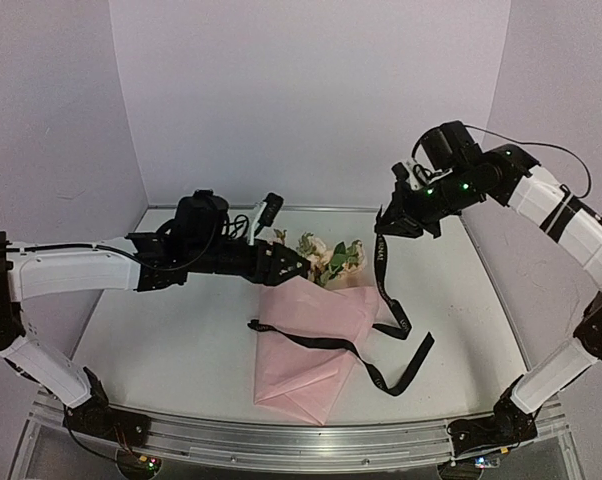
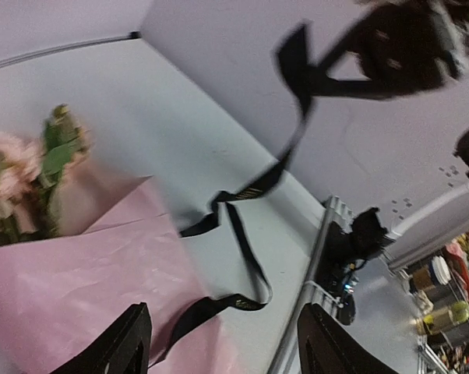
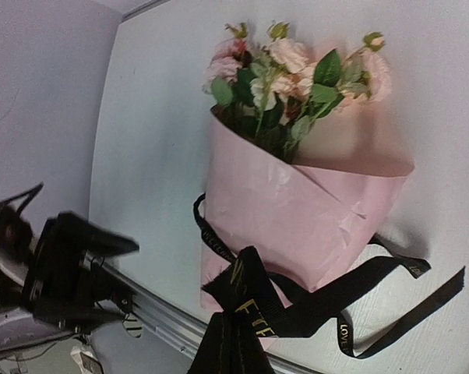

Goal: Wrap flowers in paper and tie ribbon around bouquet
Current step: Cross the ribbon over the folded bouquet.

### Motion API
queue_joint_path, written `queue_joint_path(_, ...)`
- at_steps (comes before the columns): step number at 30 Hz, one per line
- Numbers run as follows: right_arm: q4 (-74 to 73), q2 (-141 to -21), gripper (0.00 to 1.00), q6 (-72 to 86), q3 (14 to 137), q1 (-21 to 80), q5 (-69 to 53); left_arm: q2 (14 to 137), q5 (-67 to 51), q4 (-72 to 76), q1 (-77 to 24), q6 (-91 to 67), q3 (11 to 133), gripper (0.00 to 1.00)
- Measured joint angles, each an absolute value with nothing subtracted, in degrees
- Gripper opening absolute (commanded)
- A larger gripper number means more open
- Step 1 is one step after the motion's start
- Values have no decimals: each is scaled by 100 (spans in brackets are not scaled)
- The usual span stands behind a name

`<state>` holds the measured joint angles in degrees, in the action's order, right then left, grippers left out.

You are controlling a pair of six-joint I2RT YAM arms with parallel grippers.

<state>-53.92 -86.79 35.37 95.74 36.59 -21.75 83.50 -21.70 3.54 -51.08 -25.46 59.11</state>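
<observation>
The right claw (image 1: pixel 389 226), upper right of the top view, is clamped on one end of the single ribbon (image 1: pixel 383 285), which hangs down and trails across the paper (image 1: pixel 311 350). The left claw (image 2: pixel 223 335) stands spread wide, holding nothing, just beside the flowers (image 1: pixel 328 255). The one bouquet (image 3: pixel 297 195) lies in the middle of the table (image 1: pixel 161 330), with bare surface on either side and its tip near the front rail (image 1: pixel 281 440). Only the right wrist view shows the ribbon's lettering clearly enough to read.

A white table (image 1: pixel 181 340) with a metal rail (image 1: pixel 281 442) along its near edge, pale walls (image 1: pixel 311 100) behind
</observation>
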Motion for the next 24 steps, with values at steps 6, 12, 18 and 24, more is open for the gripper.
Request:
queue_joint_path(6, -5157, -8856, 0, 3345, 9371, 4605, -2571, 8292, -2113, -821, -4215, -2610, 5414, 67)
queue_joint_path(12, -4735, -9363, 0, 3317, 9083, 5267, -2862, 8815, -2462, -1839, -4151, -2049, 5628, 69)
queue_joint_path(18, -3930, -9647, 0, 3679, 8277, 5309, -3247, 9345, -2363, -2450, -4201, -1566, 5899, 68)
queue_joint_path(24, -2905, -9780, 0, 4308, 7698, 5304, -3698, 9825, -2051, -2781, -4525, -1302, 6460, 69)
